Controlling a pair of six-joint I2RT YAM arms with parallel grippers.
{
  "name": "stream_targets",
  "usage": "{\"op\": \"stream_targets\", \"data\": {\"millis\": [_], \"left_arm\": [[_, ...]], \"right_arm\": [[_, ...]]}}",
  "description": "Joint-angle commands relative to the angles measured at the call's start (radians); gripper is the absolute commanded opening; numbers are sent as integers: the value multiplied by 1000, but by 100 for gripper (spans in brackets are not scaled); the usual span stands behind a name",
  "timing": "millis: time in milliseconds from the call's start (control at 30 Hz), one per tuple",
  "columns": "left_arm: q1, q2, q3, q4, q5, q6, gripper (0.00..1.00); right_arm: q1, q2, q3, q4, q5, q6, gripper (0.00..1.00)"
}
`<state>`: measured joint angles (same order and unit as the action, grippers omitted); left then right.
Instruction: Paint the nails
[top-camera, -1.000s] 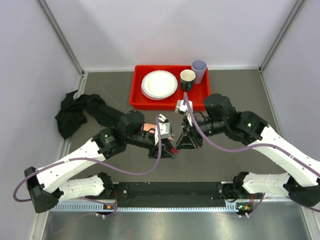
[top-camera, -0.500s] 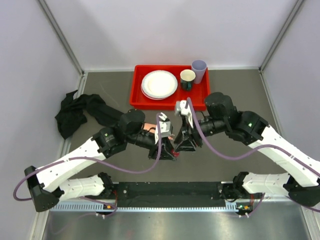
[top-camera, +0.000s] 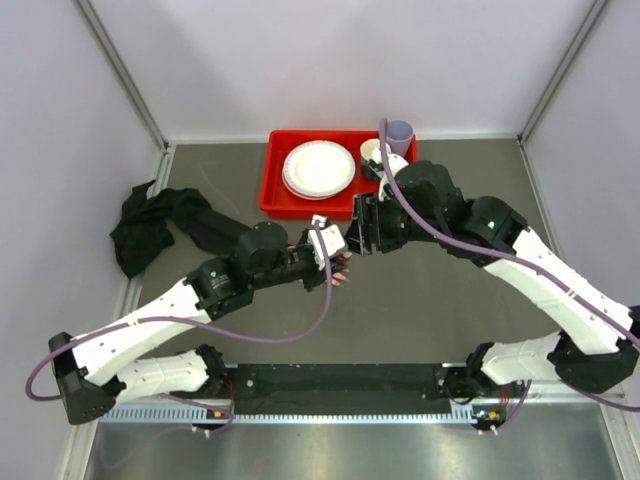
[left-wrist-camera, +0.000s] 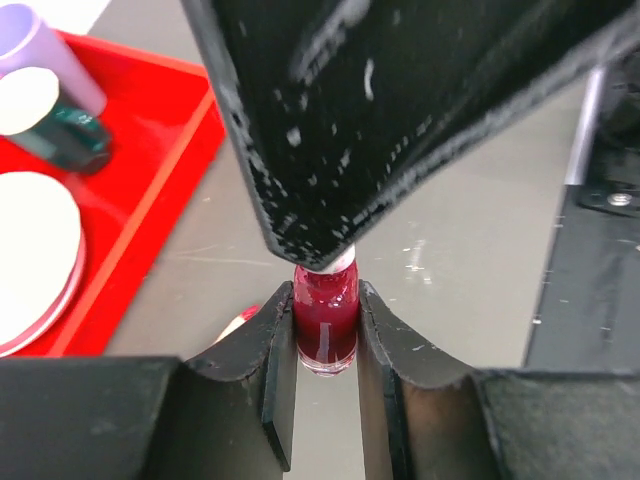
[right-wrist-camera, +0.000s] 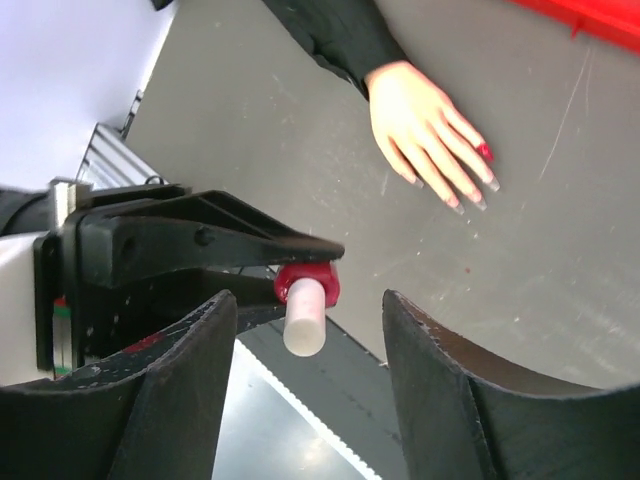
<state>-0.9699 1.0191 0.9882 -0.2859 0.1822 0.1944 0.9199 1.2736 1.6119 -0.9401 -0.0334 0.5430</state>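
Observation:
My left gripper (left-wrist-camera: 324, 295) is shut on a small dark red nail polish bottle (left-wrist-camera: 325, 325) with a white cap (right-wrist-camera: 305, 318), held above the table. My right gripper (right-wrist-camera: 310, 300) stands open around that cap without touching it, and one of its fingers (left-wrist-camera: 400, 110) fills the top of the left wrist view. The pale mannequin hand (right-wrist-camera: 425, 130) lies flat with a black sleeve (right-wrist-camera: 335, 35). Of the nails, one (right-wrist-camera: 485, 152) is dark red and the others look pale. In the top view the left gripper (top-camera: 335, 270) and the right gripper (top-camera: 362, 235) meet over the hand.
A red tray (top-camera: 275, 203) at the back holds white plates (top-camera: 318, 167), a dark cup (left-wrist-camera: 70, 140) and a lilac cup (top-camera: 400, 133). Crumpled black cloth (top-camera: 145, 228) lies at the left. A black rail (top-camera: 340, 388) runs along the near edge.
My right gripper has opened, let go of the bottle's cap, and drawn back up toward the tray. The left gripper keeps the bottle and has turned markedly and moved toward the tray.

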Motion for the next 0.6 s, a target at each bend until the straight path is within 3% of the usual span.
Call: {"op": "stream_targets", "data": {"millis": [0,467,567], "left_arm": [[-4,-39,-23,102,-78,39,0],[-4,-65,-40,113,-59,37,0],[-4,-62,-40,113,-44,36,0]], "right_arm": [[-3,15,25,-10,12,86,58],[-3,55,-18,52,-88,75,43],[-3,53,-20,60,-89,69,36]]}}
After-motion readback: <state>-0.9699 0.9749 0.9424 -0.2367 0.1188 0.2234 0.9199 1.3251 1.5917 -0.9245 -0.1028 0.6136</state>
